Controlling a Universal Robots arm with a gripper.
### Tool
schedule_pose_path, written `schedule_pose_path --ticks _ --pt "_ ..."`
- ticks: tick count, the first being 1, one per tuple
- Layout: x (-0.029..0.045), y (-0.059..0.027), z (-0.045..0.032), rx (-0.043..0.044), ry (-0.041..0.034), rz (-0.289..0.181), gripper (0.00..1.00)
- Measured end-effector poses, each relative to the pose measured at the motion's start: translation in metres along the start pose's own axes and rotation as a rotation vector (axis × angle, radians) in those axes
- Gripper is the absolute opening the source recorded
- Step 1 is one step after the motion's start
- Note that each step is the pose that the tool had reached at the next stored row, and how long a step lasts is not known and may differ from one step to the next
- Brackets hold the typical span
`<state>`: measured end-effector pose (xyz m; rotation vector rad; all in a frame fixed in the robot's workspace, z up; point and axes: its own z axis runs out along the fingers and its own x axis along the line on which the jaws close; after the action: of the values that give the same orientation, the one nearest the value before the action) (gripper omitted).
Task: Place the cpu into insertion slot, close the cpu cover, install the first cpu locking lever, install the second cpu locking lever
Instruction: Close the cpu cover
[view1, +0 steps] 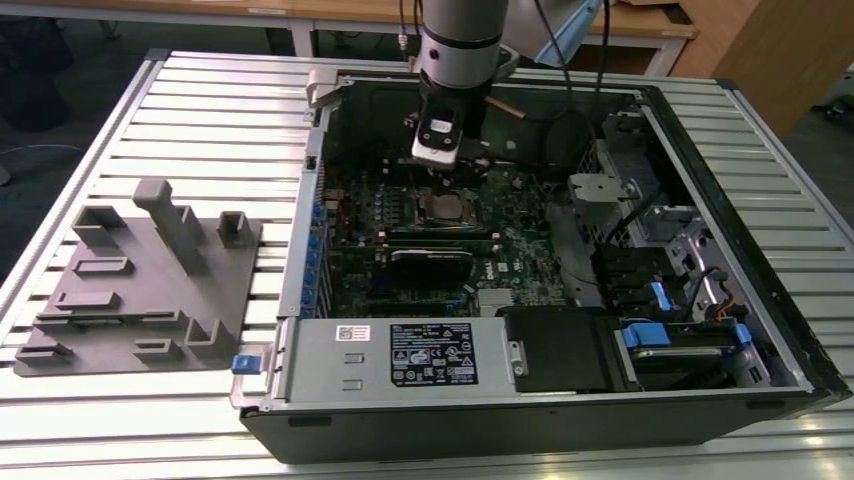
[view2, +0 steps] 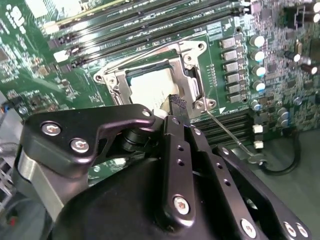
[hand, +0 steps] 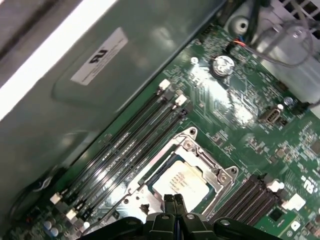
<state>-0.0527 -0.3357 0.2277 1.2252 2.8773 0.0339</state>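
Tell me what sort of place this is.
Probably a robotics lab or workshop bench: an open computer case lies on a slatted metal table, a robot arm reaches into it, and wooden desks stand behind.

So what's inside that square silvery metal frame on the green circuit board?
A flat square silvery-grey chip lies inside the silvery metal frame, its top showing through the window. The socket beneath it is covered by the chip.
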Motion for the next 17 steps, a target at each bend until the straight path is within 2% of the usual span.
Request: schedule_pose_path --ticks 17 --pt "0.0000 -0.0001 0.0020 -0.0012 0.0078 -0.308 0.11"
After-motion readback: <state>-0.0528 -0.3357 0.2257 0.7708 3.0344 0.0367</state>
